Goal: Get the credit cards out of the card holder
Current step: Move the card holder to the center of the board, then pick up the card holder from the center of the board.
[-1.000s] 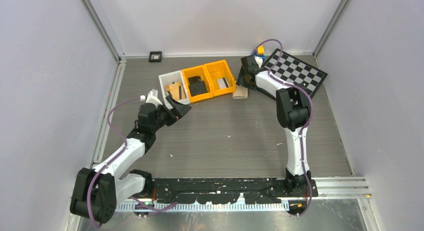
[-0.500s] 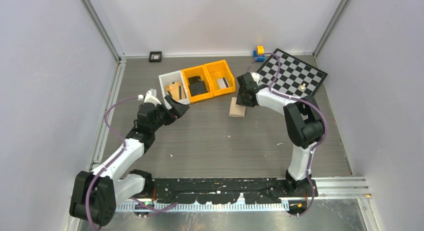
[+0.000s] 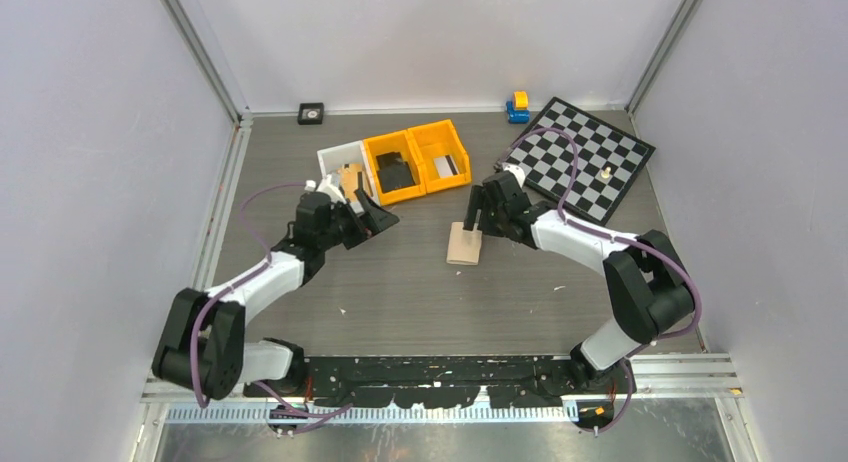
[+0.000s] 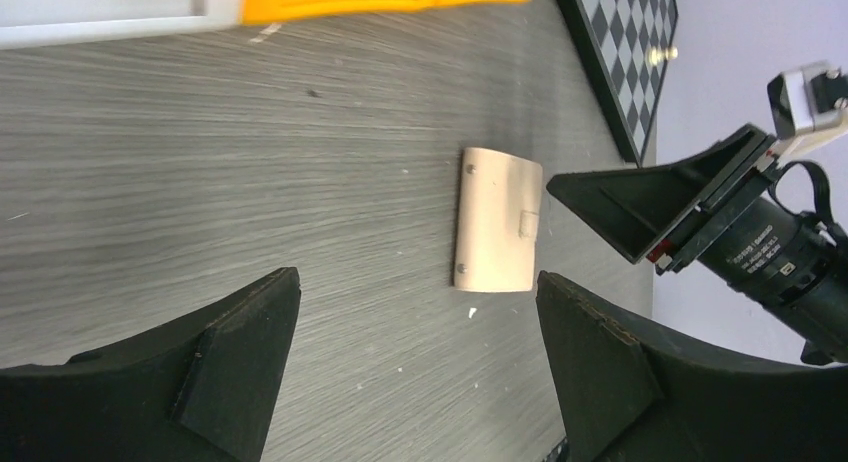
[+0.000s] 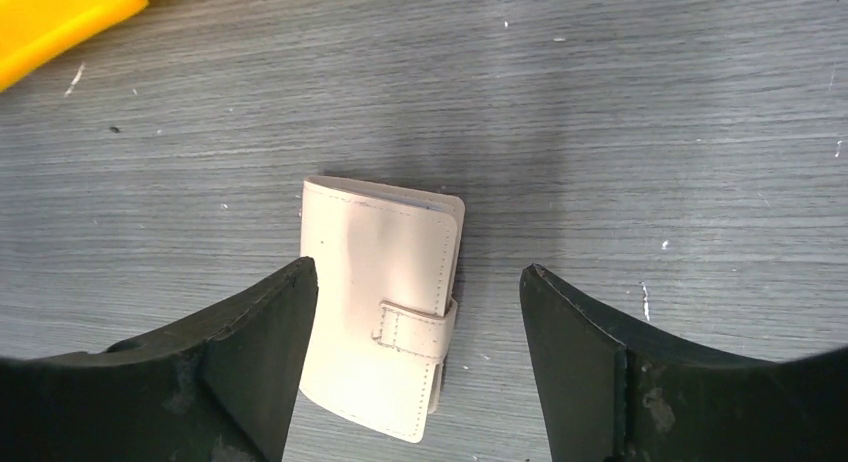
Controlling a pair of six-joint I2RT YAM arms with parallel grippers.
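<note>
The card holder (image 3: pixel 464 245) is a beige wallet lying shut on the table, its strap fastened. My right gripper (image 3: pixel 478 215) hangs just behind it, open. In the right wrist view the card holder (image 5: pixel 380 282) lies between the spread fingers of that gripper (image 5: pixel 418 270), closer to the left finger (image 5: pixel 250 332). My left gripper (image 3: pixel 376 215) is open and empty, to the holder's left. From the left wrist the card holder (image 4: pixel 497 220) sits beyond the left gripper (image 4: pixel 415 282). One light credit card (image 3: pixel 447 166) with a dark stripe lies in a yellow bin. Any cards in the holder are hidden.
At the back stand a white bin (image 3: pixel 335 158) with tan pieces, a yellow bin (image 3: pixel 382 145) holding a black item, and the second yellow bin (image 3: pixel 440 135). A chessboard (image 3: pixel 590 157) lies back right, with a blue and yellow toy (image 3: pixel 518 106) beside it.
The right gripper brought the card holder from beside the yellow bin toward the table's middle, and its jaws have spread. The left gripper has moved right, toward the holder.
</note>
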